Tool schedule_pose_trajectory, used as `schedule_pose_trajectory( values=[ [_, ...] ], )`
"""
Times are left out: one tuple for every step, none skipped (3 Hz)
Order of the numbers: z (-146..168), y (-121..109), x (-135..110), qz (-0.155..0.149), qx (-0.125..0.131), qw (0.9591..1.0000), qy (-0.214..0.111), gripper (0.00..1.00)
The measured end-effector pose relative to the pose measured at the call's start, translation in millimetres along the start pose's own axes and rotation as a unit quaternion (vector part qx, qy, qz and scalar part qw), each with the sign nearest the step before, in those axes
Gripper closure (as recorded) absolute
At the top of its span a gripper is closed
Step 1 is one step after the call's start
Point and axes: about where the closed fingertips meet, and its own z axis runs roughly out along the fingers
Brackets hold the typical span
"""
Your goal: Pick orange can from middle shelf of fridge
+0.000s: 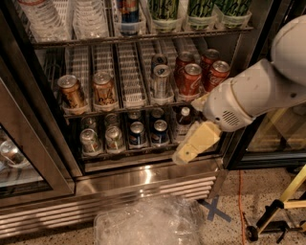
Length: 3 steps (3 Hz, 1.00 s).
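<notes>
Orange can [71,92]: upright in the leftmost lane of the middle shelf [130,82], at the front, seated in a clear cup. Body orange-brown with darker markings, silver lid up. Nothing touches it.

Second orange can [103,88]: upright in the next lane to the right, just beside the first, with paler label markings.

Middle shelf, further right: 1 bare ridged lane, then 2 silver cans [161,80] one behind the other, then 4 red cans [192,79] in 2 lanes at the right end.

Fridge [143,178]: its shelves are open to view, with a dark frame and a steel sill and grille at the base. The upper shelf carries clear bottles [88,16] and green cans [164,8]. The lower shelf carries 4 silver cans at the left, 4 blue cans [137,134] and a small dark bottle [183,116].

Gripper [186,150]: cream-coloured, on a white arm [258,91] that enters from the right. It hangs in front of the right end of the lower shelf, below the red cans, with its tip slanting down and left toward the steel sill. It is well apart from the orange can, which sits higher and far to its left. Whether it is wide or narrow cannot be told from this view.

Floor: a crumpled clear plastic bag [148,221] lies in front of the grille, a blue X mark [215,210] to its right, and part of a yellow stand [282,203] at the right edge.
</notes>
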Motion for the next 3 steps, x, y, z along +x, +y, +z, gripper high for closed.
schedule_pose_trajectory(
  values=[
    [53.6, 14.0, -13.1, 0.015, -0.012, 0.9991, -0.038, 0.0],
    [96.2, 54.9, -51.2, 0.01, -0.033, 0.9957, -0.087, 0.0],
    [96.2, 55.0, -51.3, 0.009, -0.033, 0.9957, -0.087, 0.0]
  ],
)
